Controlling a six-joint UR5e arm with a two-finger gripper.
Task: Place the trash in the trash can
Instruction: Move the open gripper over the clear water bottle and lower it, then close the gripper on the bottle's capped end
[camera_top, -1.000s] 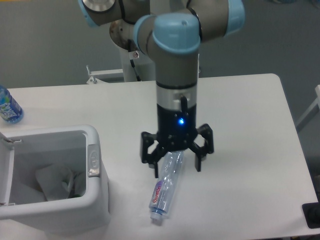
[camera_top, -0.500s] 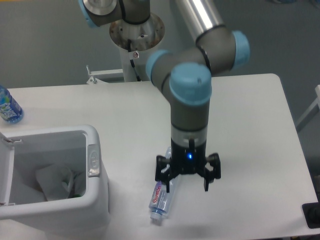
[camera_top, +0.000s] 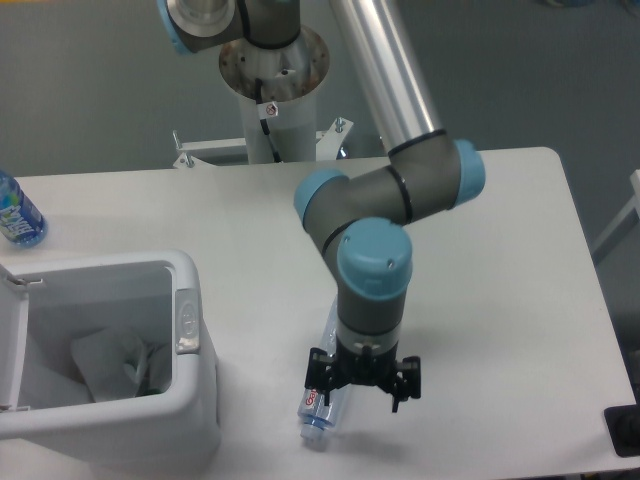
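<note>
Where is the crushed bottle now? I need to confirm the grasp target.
The crushed bottle lies on the table's near edge, right of the white bin, directly under the open gripper.

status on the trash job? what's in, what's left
Done: the crumpled wrapper already lies inside the trash can. In hand: the gripper is low over the crushed bottle on the table, jaws spread, not gripping it. Left: grasp that bottle, carry it to the can, drop it.
</note>
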